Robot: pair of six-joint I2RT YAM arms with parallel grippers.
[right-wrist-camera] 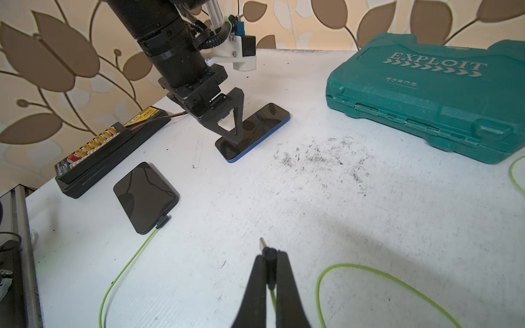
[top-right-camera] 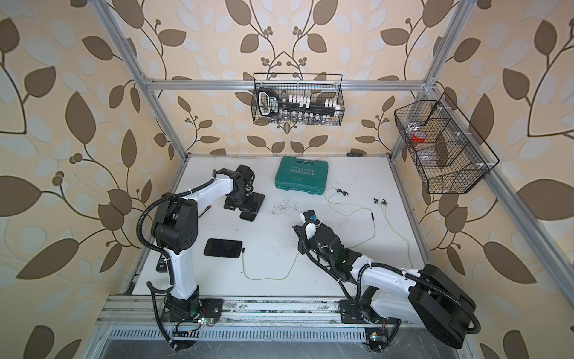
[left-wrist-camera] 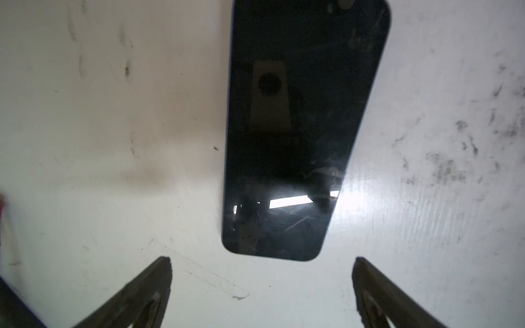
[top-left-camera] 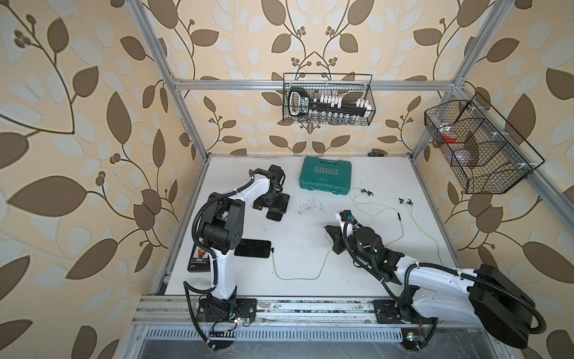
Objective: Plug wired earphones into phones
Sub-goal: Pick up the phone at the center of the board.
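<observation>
In a top view, left of centre: phone (top-left-camera: 251, 247) w/ earphone plug (top-left-camera: 272, 249) inserted. Above it, left gripper (left-wrist-camera: 262, 259) is wide open, empty, at 2nd phone (left-wrist-camera: 298, 113)'s short end. Centre-right: right gripper (right-wrist-camera: 270, 257) is clamped on 2nd earphones' plug (right-wrist-camera: 262, 242).

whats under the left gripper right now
A black phone with a blue edge lies flat on the white table, one end right below the open left gripper. In both top views the gripper covers much of it; its socket does not show.
</observation>
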